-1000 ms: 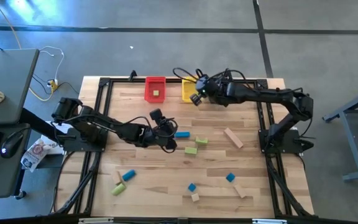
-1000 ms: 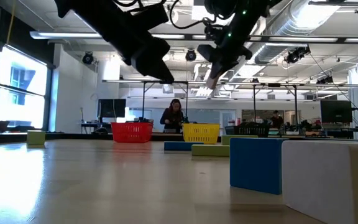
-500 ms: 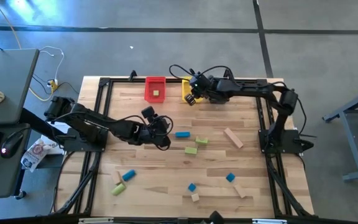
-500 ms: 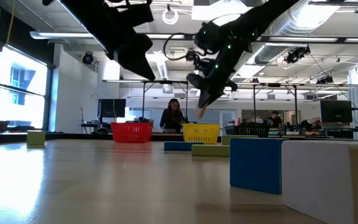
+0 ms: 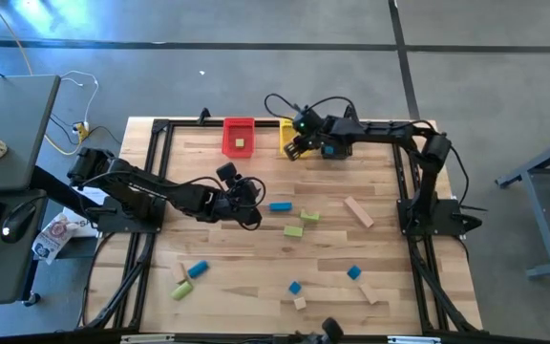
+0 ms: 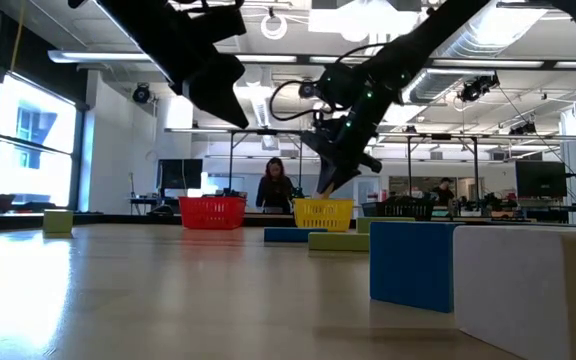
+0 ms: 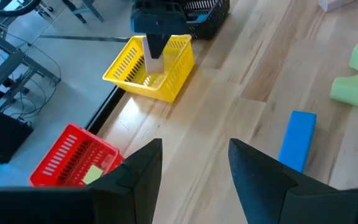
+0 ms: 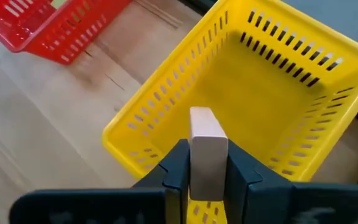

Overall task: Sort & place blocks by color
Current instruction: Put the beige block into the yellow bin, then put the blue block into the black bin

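My right gripper [image 8: 207, 177] is shut on a tan block [image 8: 207, 134] and hangs over the yellow bin [image 8: 278, 93] at the table's far edge; the low view shows that gripper [image 6: 328, 185] above the bin [image 6: 322, 213]. My left gripper [image 7: 194, 162] is open and touches nothing. It hovers mid-table [image 5: 251, 216], just left of a blue bar [image 5: 280, 205] that lies flat on the table. A green block [image 5: 241, 143] lies in the red bin [image 5: 239, 126]. Other green, blue and tan blocks lie scattered on the table's near half. My right gripper pinches the tan block between its two fingers [image 8: 176, 168], on the block's upper part [image 8: 207, 163]. The fingers come from above, pointing down. The block is lifted clear and stands upright, its free end [image 7: 155, 64] reaching below the fingers over the yellow bin's inside, by the near wall.
A black bin [image 7: 197, 9] stands right of the yellow one. Two green blocks [image 5: 308, 217] and a tan bar [image 5: 358, 211] lie right of the blue bar. Blue [image 5: 353, 272], tan [image 5: 369, 291] and green [image 5: 181, 290] blocks lie near the near edge.
My right gripper, carrying the tan block, has swung toward the table's left and come down over the yellow bin. My left gripper drew back a little toward the table's left and rose, then kept still.
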Robot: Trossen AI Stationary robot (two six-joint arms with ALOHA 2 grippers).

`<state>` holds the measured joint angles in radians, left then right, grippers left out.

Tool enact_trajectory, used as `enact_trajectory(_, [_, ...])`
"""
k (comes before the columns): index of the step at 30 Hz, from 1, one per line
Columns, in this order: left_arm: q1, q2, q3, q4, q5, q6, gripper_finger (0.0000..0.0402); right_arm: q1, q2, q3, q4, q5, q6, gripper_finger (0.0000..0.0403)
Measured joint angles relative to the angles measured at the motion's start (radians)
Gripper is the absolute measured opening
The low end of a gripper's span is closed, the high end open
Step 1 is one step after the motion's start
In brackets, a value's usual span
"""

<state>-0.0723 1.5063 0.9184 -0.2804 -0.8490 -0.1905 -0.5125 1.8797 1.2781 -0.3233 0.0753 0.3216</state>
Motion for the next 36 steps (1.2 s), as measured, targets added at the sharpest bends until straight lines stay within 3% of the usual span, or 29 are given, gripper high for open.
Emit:
enact_trajectory(14, [0.0, 0.0, 0.0, -0.012, 0.0, 0.0, 0.0168, -0.005, 0.0, 0.086, -0.058, 0.099, -0.062, 0.0152])
enact_trajectory(23, [0.0, 0.001, 0.0, -0.016, 0.001, -0.001, 0.0168, 0.051, -0.002, 0.248, -0.458, 0.056, -0.077, 0.0161])
enact_trajectory(36, [0.0, 0.001, 0.0, -0.016, 0.001, -0.001, 0.0168, 0.312, -0.006, 0.279, -0.813, 0.131, -0.077, 0.0161])
